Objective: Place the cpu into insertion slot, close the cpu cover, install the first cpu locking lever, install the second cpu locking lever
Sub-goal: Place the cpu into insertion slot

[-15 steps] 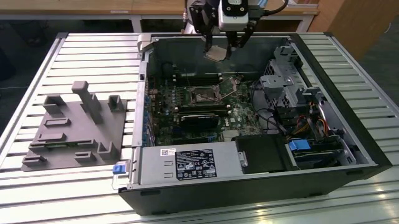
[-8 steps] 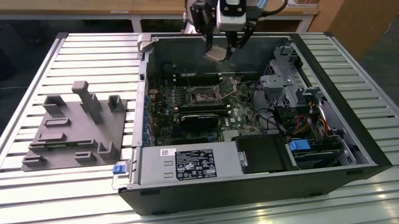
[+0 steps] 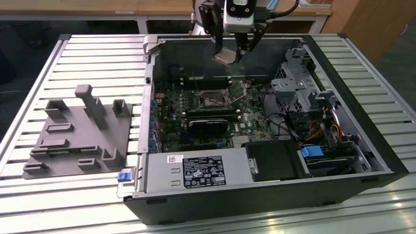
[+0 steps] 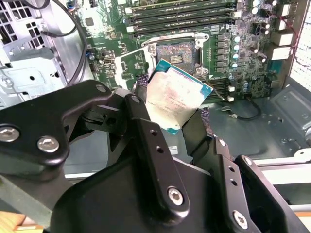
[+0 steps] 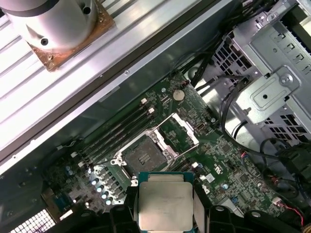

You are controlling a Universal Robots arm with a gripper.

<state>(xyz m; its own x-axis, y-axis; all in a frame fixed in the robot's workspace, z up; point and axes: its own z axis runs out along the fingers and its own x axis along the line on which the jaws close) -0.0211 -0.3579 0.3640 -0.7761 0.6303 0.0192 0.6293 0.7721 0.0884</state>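
While the gripper (image 3: 231,55) hangs over the open computer case (image 3: 383,151), its two black fingers (image 4: 144,121) are drawn in part-way against opposite edges of the cpu (image 4: 175,97), which sits tilted between them, metal top outward in both wrist views. The insertion slot (image 5: 143,156) lies below the gripper on the green motherboard (image 5: 228,165), well apart from the chip. The cpu cover (image 4: 125,62) stands swung open just beside the slot.

A grey fixture (image 3: 81,136) lies on the slatted table (image 3: 91,58) — just beside the open computer case (image 3: 260,202).
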